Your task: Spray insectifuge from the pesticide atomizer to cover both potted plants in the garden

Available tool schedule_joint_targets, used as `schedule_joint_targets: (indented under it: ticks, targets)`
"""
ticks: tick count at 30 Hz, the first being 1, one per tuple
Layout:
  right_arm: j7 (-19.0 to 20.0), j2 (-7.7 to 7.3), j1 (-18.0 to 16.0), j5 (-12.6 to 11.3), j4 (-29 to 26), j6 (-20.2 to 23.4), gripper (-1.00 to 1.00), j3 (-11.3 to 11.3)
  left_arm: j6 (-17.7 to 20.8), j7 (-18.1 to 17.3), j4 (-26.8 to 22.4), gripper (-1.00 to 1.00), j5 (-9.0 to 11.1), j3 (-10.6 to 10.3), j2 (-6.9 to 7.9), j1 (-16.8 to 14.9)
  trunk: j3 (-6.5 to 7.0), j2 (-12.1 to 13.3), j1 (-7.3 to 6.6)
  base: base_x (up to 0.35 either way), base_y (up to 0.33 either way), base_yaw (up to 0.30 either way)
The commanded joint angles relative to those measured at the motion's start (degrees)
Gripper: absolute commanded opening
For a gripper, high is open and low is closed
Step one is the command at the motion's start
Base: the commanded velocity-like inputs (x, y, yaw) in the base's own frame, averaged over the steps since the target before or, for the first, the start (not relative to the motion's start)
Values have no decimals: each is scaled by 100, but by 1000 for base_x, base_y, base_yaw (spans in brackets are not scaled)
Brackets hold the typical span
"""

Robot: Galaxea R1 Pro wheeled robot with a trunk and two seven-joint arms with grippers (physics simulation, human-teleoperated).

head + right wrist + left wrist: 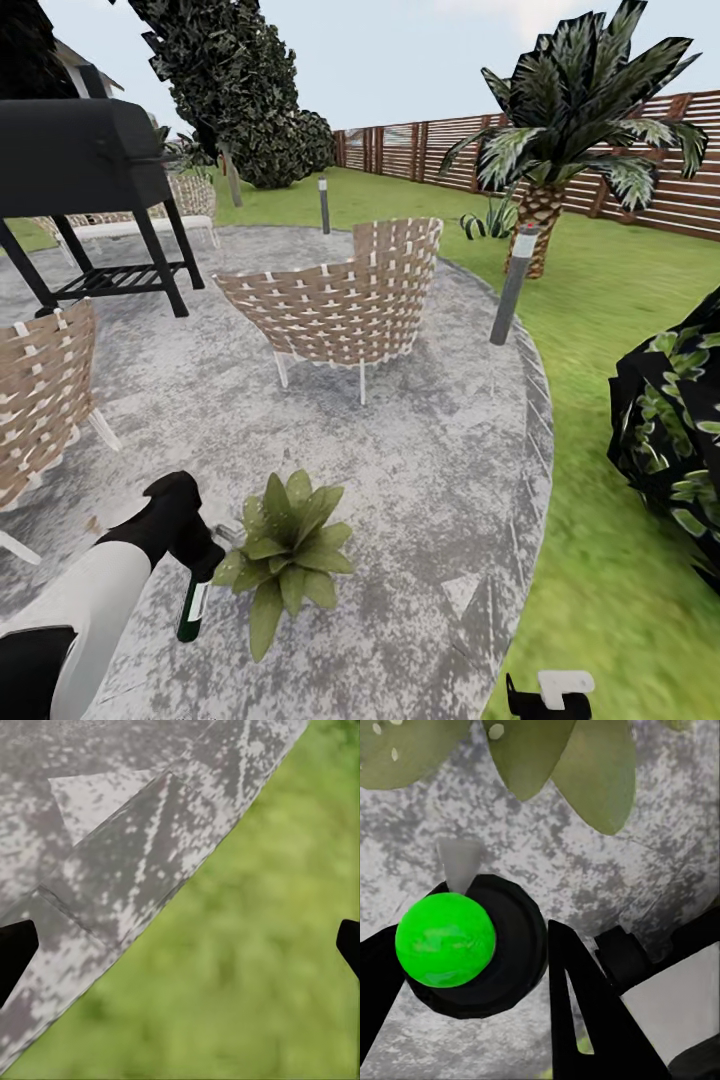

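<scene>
One plant (288, 553) sits at lower centre of the head view, on the grey patio (430, 470). It is a low rosette of pointed green leaves; its pot does not show. A second such rosette cannot be picked out with certainty: a small striped clump (487, 219) stands by the palm (560, 130) at upper right, too far off to identify.

Left gripper (200, 560) is at lower left of the head view, just beside the plant's leaves, carrying the atomizer (192, 607), a dark green bottle hanging below it. In the left wrist view the black fingers (585, 1005) flank a round black cap (502, 945) topped by a bright green ball (445, 939). The jaws look pressed against the atomizer's head from both sides. A pale grey wedge (459, 862) lies beyond the cap, towards leaves at the frame's upper edge; whether it is spray or paving I cannot tell.

Right gripper (180, 945): only the two fingertips show, at the left and right edges of the right wrist view, spread wide with nothing between them, over the border of patio and lawn (277, 945).

Progress, judged: pickup is done and the atomizer is at the first plant. Pale droplets show on some of the leaves, but coverage is unconfirmed. Left to do: cover this plant fully, find the second, and spray it.
</scene>
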Motion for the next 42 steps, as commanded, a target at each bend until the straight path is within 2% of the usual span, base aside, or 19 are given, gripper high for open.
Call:
schedule_joint_targets:
  ticks: [1,2,4,5,6,7,9,12,16,21,25,35,42]
  targets:
    - [-42,-3,-4,63,10,-15,100,-23,35,-330,-8,-100,-163,-332,-10,-10,-5,-2,0,28,-101,127]
    - [-42,-5,-5,63,10,-15,100,-23,36,-549,-8,-100,-193,-566,-3,-39,-5,-2,0,12,-41,52]
    - [-42,-6,-6,63,12,-14,100,-23,33,-934,-36,-100,-253,-820,10,-71,-5,-2,0,5,-17,22]
    - [-40,-7,-3,61,11,-15,100,-23,34,-1173,-67,-100,-361,-952,13,-87,-5,-2,0,2,-7,9]
    - [-41,-7,-3,61,10,-15,100,-23,36,-1420,-89,-100,-566,-1059,-1,-107,-5,-2,0,1,-3,4]
    - [-40,-7,-5,62,9,-15,100,-23,36,-1620,-101,-100,-841,-1101,-20,-153,-5,-2,0,0,-1,1]
    - [-36,-9,-5,66,9,-15,100,-23,36,-1898,-105,-100,-1190,-1121,-40,-262,-5,-2,0,0,0,0]
    - [-42,-15,-4,68,9,-15,100,-23,37,-1954,-147,-100,-1733,-1134,-41,-373,-5,-2,0,0,0,0]
    - [-35,-15,-1,63,9,-13,100,-23,37,-1954,-337,-100,-2103,-1132,-12,-378,-5,-2,0,0,0,0]
    - [-42,-8,-3,59,9,-7,100,-23,43,-1954,-356,-100,-2143,-1126,58,-329,-5,-2,0,0,0,151]
    - [-42,-7,-4,60,9,-7,100,-23,85,-1954,-359,-100,-2144,-1122,19,-316,-5,-2,0,31,-43,219]
    - [-42,-7,-5,64,9,-7,100,-23,107,-1954,-368,-100,-2144,-1115,7,-349,-5,-2,0,79,-244,12]
    - [-42,-7,-3,63,9,-7,100,-23,107,-1954,-368,-100,-2142,-1113,6,-350,-5,-2,0,-60,-270,222]
